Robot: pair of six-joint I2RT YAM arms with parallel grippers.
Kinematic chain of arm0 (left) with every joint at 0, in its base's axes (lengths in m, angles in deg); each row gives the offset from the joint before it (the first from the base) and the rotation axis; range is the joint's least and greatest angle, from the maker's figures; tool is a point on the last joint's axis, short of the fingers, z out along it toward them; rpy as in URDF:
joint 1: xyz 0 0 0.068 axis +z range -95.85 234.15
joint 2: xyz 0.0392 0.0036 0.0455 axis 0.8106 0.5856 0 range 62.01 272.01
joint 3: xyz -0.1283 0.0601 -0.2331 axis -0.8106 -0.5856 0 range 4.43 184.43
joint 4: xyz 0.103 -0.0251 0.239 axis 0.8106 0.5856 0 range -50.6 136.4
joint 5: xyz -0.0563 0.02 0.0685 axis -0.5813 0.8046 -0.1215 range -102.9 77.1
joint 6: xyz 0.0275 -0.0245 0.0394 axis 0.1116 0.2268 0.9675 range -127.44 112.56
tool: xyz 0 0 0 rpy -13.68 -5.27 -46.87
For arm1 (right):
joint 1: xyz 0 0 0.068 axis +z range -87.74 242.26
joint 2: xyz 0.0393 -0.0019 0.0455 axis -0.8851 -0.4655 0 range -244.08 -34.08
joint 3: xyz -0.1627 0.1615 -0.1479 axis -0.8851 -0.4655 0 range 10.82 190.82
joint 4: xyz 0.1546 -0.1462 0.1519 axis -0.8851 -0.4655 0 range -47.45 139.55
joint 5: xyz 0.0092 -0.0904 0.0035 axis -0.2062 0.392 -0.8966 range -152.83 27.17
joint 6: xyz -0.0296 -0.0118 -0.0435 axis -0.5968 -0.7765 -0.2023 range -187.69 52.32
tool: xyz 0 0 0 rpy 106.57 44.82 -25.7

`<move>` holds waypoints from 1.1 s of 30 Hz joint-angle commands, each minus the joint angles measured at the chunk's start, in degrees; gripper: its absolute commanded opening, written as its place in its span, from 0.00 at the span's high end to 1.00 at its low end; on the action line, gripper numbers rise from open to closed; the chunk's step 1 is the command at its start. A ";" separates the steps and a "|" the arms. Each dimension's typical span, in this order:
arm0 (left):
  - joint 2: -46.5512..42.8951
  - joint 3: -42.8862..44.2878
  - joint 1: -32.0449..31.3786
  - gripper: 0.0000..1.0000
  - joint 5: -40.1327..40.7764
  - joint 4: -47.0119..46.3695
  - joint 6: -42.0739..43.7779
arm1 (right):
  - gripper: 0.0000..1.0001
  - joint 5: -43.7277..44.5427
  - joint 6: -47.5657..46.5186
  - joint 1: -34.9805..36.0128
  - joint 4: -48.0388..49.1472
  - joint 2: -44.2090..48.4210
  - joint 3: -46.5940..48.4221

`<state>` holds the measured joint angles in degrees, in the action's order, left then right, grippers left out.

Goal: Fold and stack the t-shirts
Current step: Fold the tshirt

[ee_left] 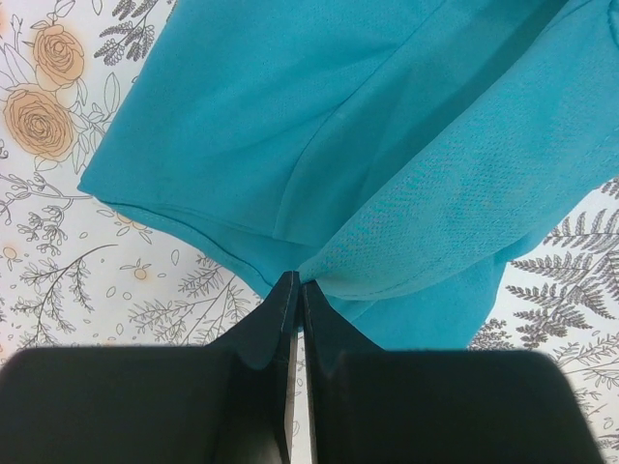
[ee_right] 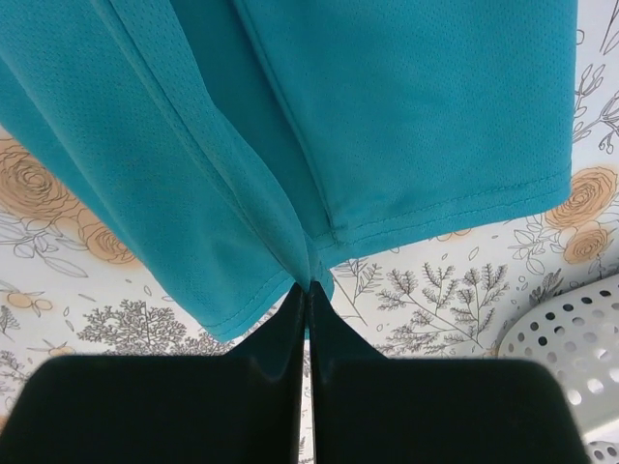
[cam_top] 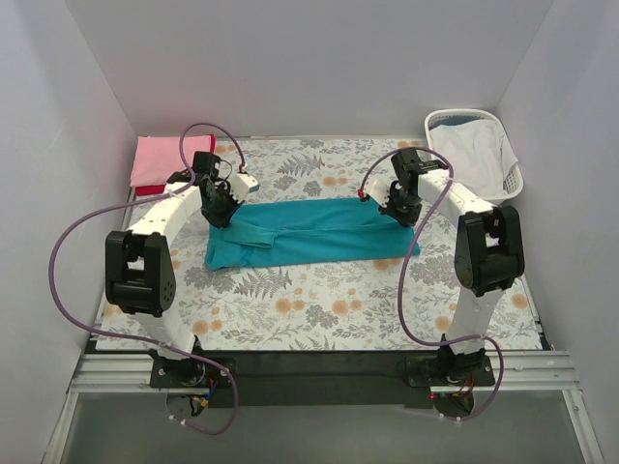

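Two grippers: the left gripper (ee_left: pixel 297 285) and the right gripper (ee_right: pixel 309 288) each clamp a pinch of the one teal t-shirt (cam_top: pixel 309 232), a creased band mid-table. Only the overhead view shows one pink t-shirt (cam_top: pixel 160 159) lying on one red t-shirt (cam_top: pixel 203 143) at far left. One white basket (cam_top: pixel 464 117) stands far right.

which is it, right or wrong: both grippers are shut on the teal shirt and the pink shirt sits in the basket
Wrong in one respect. The pink shirt is not in the basket; it lies at the far left corner, on a red shirt, as the top view shows. The rest stands: the left gripper and right gripper are both shut on the teal shirt.
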<state>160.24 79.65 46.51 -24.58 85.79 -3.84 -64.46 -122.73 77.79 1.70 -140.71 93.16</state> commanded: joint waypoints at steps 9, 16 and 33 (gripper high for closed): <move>1.08 0.19 0.87 0.98 0.78 -4.02 0.01 | 0.97 0.92 -0.16 -0.33 0.13 -4.46 4.66; 1.26 6.25 5.52 0.57 -7.64 4.84 -7.98 | 0.41 0.67 6.69 -2.25 -0.92 -1.92 6.42; -6.74 -9.74 12.39 0.45 -16.97 5.64 -22.84 | 0.43 -21.05 24.28 -13.06 -11.29 -4.02 4.49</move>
<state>155.65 70.05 58.80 -40.52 93.40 -23.67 -81.70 -102.34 65.46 -7.77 -142.66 96.25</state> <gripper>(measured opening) 0.546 0.574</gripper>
